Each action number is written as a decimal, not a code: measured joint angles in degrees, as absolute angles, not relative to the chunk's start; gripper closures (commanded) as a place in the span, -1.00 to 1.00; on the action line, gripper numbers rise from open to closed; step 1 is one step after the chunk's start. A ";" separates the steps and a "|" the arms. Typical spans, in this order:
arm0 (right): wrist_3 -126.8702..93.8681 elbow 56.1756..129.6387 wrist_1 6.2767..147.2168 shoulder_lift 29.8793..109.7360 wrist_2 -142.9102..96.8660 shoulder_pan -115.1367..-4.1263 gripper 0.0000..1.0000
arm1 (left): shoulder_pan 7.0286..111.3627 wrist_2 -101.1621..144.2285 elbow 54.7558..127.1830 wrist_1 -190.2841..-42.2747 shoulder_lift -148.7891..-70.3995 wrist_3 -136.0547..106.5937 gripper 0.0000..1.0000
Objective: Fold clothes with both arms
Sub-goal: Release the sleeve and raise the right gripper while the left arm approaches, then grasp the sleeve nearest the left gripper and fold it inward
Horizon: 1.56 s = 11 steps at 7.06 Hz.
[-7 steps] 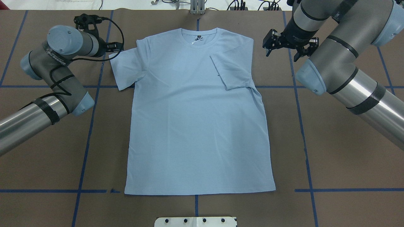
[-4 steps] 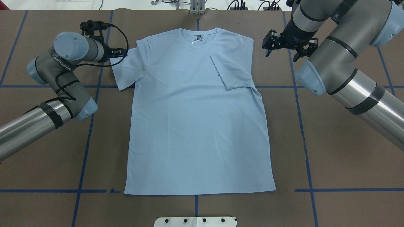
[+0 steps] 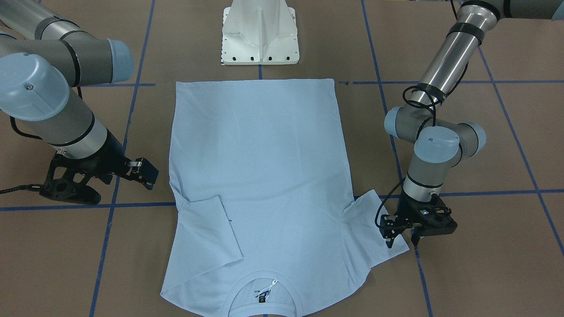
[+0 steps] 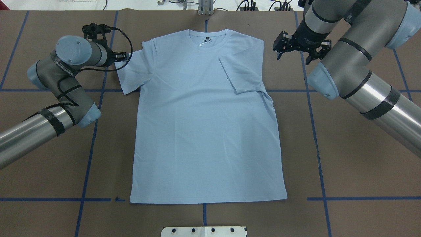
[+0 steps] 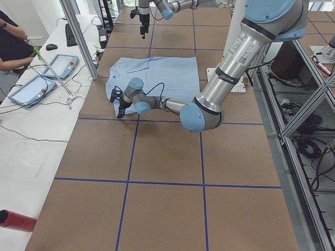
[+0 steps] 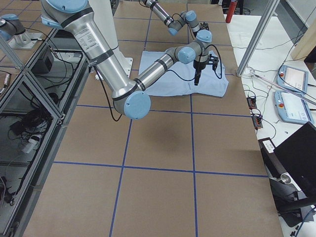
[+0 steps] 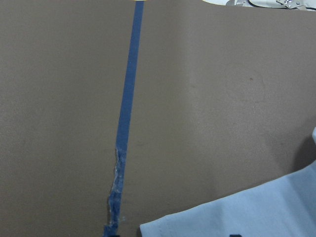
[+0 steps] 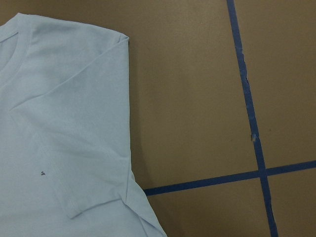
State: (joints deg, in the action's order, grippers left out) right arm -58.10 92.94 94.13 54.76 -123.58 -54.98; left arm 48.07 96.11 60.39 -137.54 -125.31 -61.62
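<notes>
The pale light-blue T-shirt [image 4: 204,131] lies flat on the brown table, collar and black neck label [image 4: 207,40] on the far side. Its sleeve [image 4: 241,72] on my right side is folded in over the chest. The other sleeve [image 4: 131,72] lies spread out. My left gripper [image 3: 401,240] is open and low at that sleeve's outer edge; the left wrist view shows the sleeve corner [image 7: 256,212] just below it. My right gripper [image 4: 294,54] is open and empty, hanging over bare table beside the shirt's shoulder [image 8: 113,44]. The chest print is hidden.
The white pedestal base [image 3: 260,33] stands at the near edge behind the hem. Blue tape lines [image 4: 95,125] grid the table. A bench with tablets [image 5: 57,65] and cables runs along the far side, with a metal post [image 5: 78,36] at the table edge.
My left gripper moved down slightly nearer to the spread sleeve. My right gripper barely shifted. The shirt has not moved.
</notes>
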 measured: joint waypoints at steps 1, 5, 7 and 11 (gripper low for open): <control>-58.10 92.84 94.11 54.76 -123.58 -54.98 -1.00 | 48.08 96.08 60.30 -137.49 -125.28 -61.61 0.02; -58.09 92.26 93.95 54.66 -123.57 -54.94 -1.00 | 48.08 96.06 60.06 -137.60 -125.34 -61.50 1.00; -58.10 91.29 92.99 54.67 -123.57 -54.98 -1.00 | 48.08 96.28 60.84 -137.31 -125.41 -61.57 1.00; -58.08 90.80 92.47 54.69 -123.63 -55.05 -1.00 | 48.15 96.69 76.59 -119.72 -126.10 -62.39 1.00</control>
